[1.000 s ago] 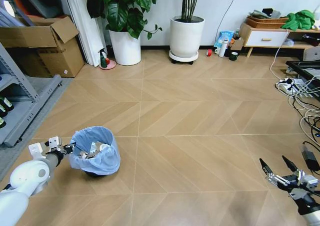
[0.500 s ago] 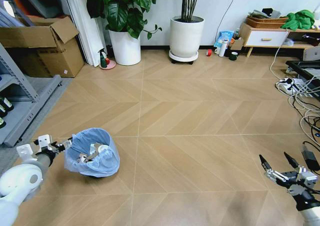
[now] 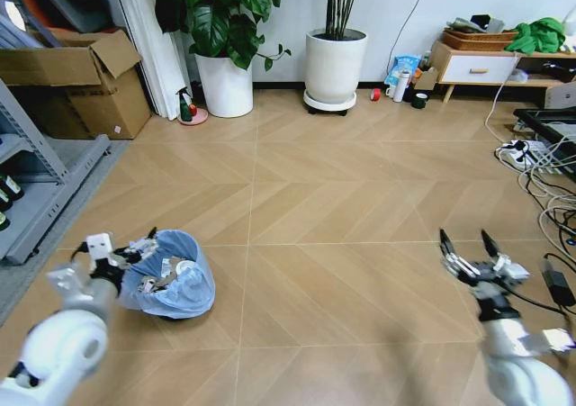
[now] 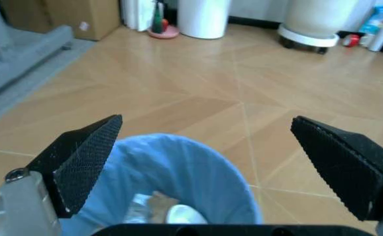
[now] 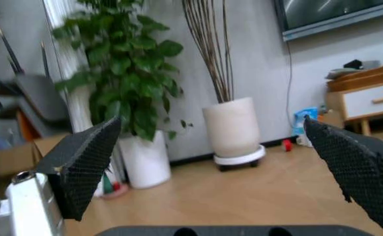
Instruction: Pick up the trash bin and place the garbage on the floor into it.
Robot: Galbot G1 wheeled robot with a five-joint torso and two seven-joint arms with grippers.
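The left tool (image 3: 135,248) sits right at the near rim of the trash bin (image 3: 171,275), its two dark, cross-hatched wedge fingers (image 4: 86,157) spread wide and gripping nothing; from the wrist camera they straddle the bin's opening from above, not touching the liner. The bin is small and round, standing low on the left of the floor (image 3: 324,199), and its crinkled, light-blue translucent bag bulges over the edge. Inside lies the garbage (image 3: 171,271): crumpled pale scraps and a white round disc (image 4: 183,216) near the bottom.

The right tool (image 3: 468,248) hangs well apart from the bin, over bare planks on the right, its black pointed fingers (image 5: 89,162) also splayed fully open and empty, tips up toward the far wall.

The floor is smooth tan wood-look planking in a chevron pattern with thin seams. Against the far wall stand two white cylindrical plant pots (image 3: 336,64), one on a wheeled base, the other holding a plant with broad glossy leaves.
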